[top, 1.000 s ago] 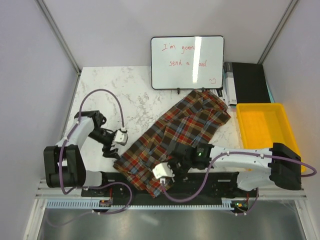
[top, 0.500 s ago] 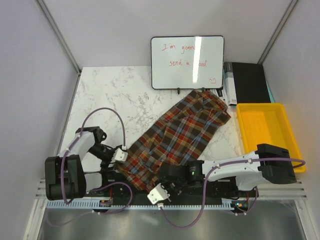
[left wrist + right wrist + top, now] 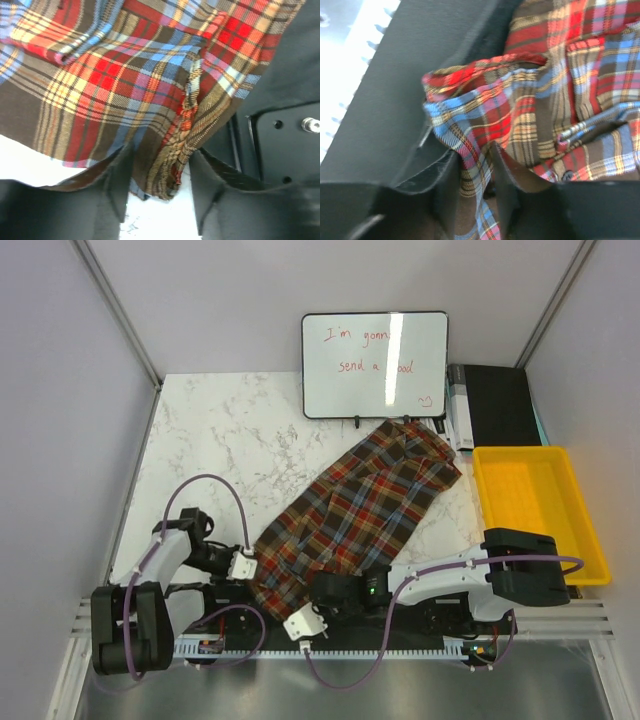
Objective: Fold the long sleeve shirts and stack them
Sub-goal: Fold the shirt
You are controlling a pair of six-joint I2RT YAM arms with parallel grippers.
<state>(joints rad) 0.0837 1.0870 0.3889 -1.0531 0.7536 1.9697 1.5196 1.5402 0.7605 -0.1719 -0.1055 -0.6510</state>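
One plaid long sleeve shirt [image 3: 365, 495] lies diagonally on the marble table, collar end at the back right and hem at the near edge. My left gripper [image 3: 250, 566] is at the hem's near left corner. In the left wrist view the bunched hem [image 3: 172, 170] sits between the jaws of the left gripper [image 3: 160, 170], which stand apart with white table showing beside the cloth. My right gripper [image 3: 335, 592] is at the hem's near edge. In the right wrist view a fold of the shirt [image 3: 475, 125] fills the narrow gap of the right gripper [image 3: 472, 172].
A whiteboard [image 3: 375, 365] stands at the back, with a black box [image 3: 490, 405] to its right. A yellow bin [image 3: 535, 505] sits at the right edge. The black base plate [image 3: 280, 135] runs under the hem along the near edge.
Both grippers dropped toward the near edge onto the shirt's hem. The left moved to the hem's corner, the right swung left and low. Both pairs of jaws narrowed.
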